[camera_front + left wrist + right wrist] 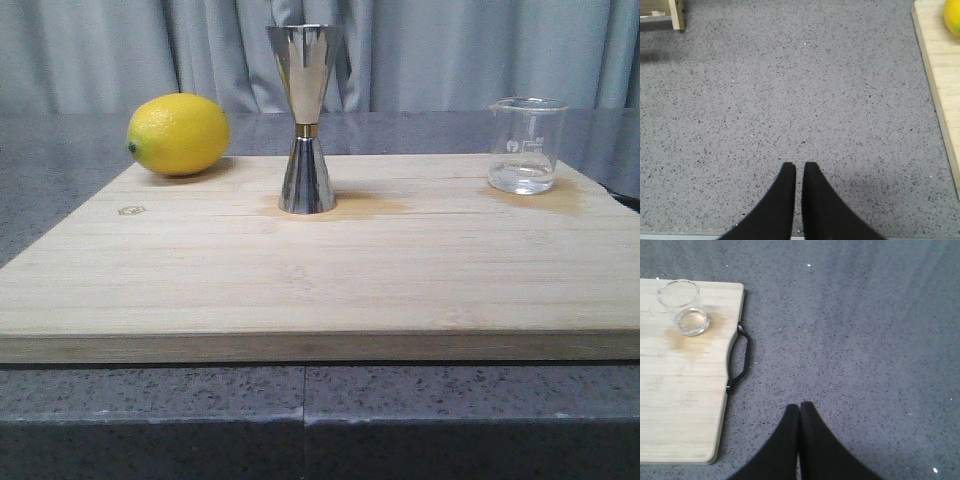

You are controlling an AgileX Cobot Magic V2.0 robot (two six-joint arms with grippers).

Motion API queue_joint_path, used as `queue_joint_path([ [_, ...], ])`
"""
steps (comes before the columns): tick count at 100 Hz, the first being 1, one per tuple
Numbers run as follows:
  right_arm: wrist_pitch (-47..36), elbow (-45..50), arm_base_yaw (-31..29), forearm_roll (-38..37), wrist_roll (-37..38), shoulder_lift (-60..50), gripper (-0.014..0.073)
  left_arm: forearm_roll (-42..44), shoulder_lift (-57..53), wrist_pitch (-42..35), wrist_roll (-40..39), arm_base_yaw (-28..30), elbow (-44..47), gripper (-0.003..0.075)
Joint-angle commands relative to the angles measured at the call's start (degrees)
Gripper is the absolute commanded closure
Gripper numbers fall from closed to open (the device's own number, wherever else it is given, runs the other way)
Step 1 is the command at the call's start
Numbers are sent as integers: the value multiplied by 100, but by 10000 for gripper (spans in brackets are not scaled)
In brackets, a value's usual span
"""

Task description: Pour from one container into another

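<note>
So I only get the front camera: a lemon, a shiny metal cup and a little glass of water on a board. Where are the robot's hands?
Observer: Both are off the board. The right gripper hangs over bare grey counter, fingers closed, empty.
Operator: And the other one?
Observer: The left gripper is over the counter too, beside the board edge near the lemon, closed on nothing.
Operator: Anything else I miss?
Observer: The board has a black handle on the end nearest the beaker.
</note>
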Motion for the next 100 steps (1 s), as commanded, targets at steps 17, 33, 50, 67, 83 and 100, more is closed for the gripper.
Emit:
queue_joint_path([
  [17,-368,-179,2,-150,-61,24,666,112,30,-332,-64,-39,-131,739],
  [33,-368,-179,2,-150,-61,24,666,148,50,-319,-64,-55,-131,739],
  [50,-365,-179,2,-150,-61,24,666,133,27,-319,-64,-43,-131,739],
  [67,-355,-179,2,-150,-61,24,666,-258,-330,-802,315,631,239,738],
  [83,-355,-179,2,-150,-61,24,666,-1811,-1175,-2550,2160,1748,1214,739],
  [100,-355,-179,2,-150,-61,24,666,-2768,-2129,-4248,2692,2373,2637,738],
])
